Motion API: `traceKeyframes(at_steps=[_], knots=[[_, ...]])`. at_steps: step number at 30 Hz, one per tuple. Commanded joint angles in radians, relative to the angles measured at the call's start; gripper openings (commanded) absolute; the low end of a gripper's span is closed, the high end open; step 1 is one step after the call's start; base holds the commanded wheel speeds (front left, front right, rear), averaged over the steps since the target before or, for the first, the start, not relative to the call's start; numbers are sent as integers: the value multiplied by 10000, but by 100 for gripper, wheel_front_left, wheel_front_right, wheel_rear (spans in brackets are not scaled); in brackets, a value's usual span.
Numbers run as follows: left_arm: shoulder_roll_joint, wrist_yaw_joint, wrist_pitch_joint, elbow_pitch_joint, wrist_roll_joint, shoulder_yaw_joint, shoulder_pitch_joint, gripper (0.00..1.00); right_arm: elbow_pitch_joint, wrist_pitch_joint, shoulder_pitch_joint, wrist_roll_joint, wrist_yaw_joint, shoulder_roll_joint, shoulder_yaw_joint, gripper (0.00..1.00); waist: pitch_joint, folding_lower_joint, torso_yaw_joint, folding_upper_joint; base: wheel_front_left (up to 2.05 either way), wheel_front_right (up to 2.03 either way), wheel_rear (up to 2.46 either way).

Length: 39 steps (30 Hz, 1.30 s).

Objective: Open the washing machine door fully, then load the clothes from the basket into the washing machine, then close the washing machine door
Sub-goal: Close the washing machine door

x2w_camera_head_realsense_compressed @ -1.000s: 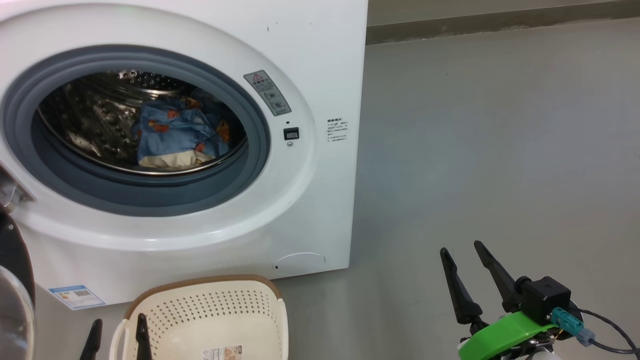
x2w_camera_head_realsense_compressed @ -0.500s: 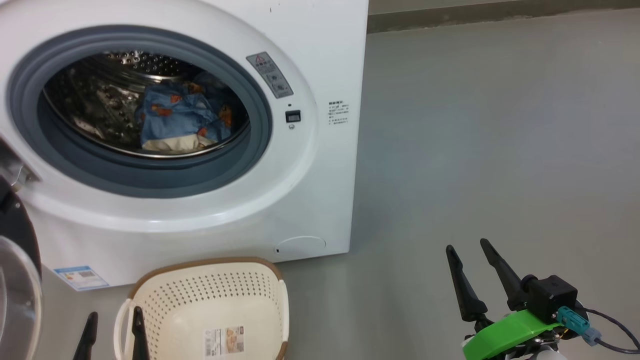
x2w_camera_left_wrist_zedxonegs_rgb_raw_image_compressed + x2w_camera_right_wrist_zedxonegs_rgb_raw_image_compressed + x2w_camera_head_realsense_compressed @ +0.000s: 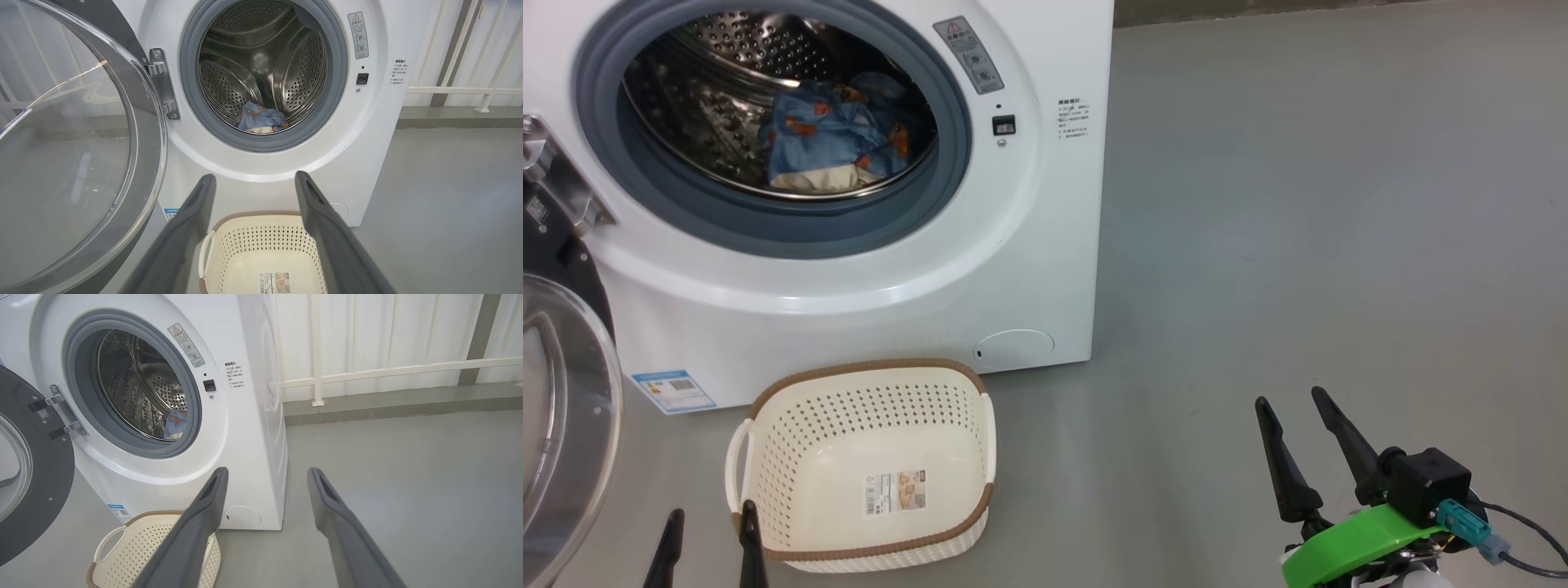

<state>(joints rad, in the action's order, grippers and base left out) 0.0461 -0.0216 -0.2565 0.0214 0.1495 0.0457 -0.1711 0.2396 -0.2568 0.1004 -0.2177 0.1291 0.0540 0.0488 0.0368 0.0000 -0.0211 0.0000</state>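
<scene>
Grey floor [image 3: 1298,204] is spreading out ahead of and around the right gripper [image 3: 1289,397]. The right gripper is hovering over it with its fingers spread wide, gripping nothing.

The washing machine [image 3: 1029,269] is standing ahead of the left gripper [image 3: 712,513] and ahead-left of the right one. Its round mouth is facing both of them.

The washing machine door [image 3: 564,408] is hanging wide open on its hinge [image 3: 556,184], off to the left of the left gripper. Its glass bowl is bulging toward that gripper's side and its black rim is sitting behind the glass.

The basket [image 3: 866,400] is sitting on the floor just ahead of the left gripper, close in front of the machine's lower panel. It is well left of the right gripper. In the left wrist view it is lying between and below the two fingers. Whether the inner finger is touching its near-left corner is not clear. The basket is showing its bare bottom with a paper sticker [image 3: 894,492].

The clothes [image 3: 837,139] are lying bunched inside the steel drum [image 3: 711,98], low behind the grey seal [image 3: 768,237]. They are farther ahead of and higher than the left gripper, past the basket.

The left gripper is also holding its fingers wide apart, pinching nothing and pointing toward the machine.

A small blue label [image 3: 674,392] is sticking to the machine's bottom corner, ahead of the left gripper and just left of the basket.
</scene>
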Motion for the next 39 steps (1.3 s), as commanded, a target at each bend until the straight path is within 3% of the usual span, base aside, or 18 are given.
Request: traceKeyframes(at_steps=[1,20,39], knots=[[41,62,-53,-200,-79,343,499,100,-291,-49,96,117,16,-38,203,100,6,0,7,0,-38,38,0],[41,80,-53,-285,201,314,487,100,-430,-49,61,353,16,-38,121,100,75,0,329,0,-2,2,0],[41,431,-53,-184,556,517,415,100,-672,-49,-48,926,16,-38,213,100,-84,0,2245,0,0,0,0]])
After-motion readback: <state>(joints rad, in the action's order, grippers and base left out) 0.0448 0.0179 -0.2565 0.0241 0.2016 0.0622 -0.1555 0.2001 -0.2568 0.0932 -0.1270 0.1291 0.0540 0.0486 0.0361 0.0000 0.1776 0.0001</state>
